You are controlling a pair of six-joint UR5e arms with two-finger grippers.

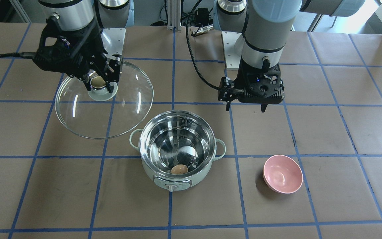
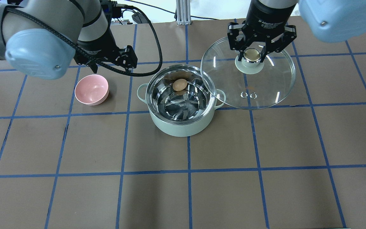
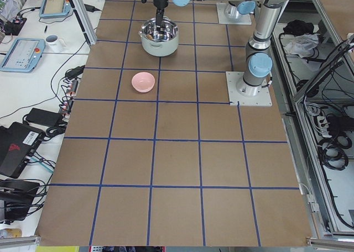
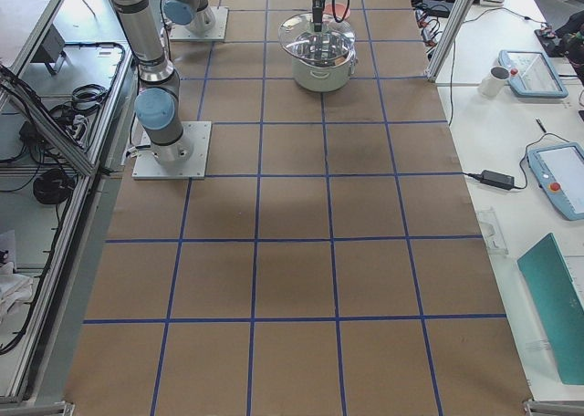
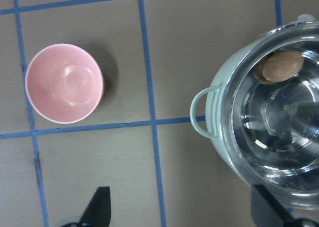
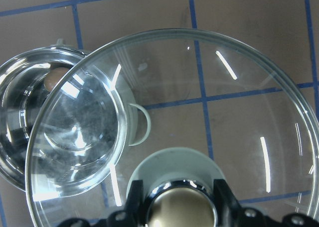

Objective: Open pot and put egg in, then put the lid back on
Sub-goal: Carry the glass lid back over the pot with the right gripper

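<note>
The mint-green pot (image 1: 191, 186) stands uncovered at the table's middle, also in the overhead view (image 2: 183, 127). The tan egg (image 1: 179, 169) lies inside on the steel bottom, against the wall on the knob side, and shows from above (image 2: 179, 85) and in the left wrist view (image 5: 282, 66). My right gripper (image 1: 98, 83) is shut on the beige knob of the glass lid (image 1: 128, 99) and holds it beside the pot. From above, the lid's (image 2: 265, 89) edge overlaps the pot's rim. My left gripper (image 1: 245, 109) is open and empty, raised between the pot and the bowl.
A pink bowl (image 1: 282, 173) sits empty on the table on my left of the pot, also in the left wrist view (image 5: 64, 82). The brown table cover has a blue tape grid. The arm bases stand at the robot-side edge.
</note>
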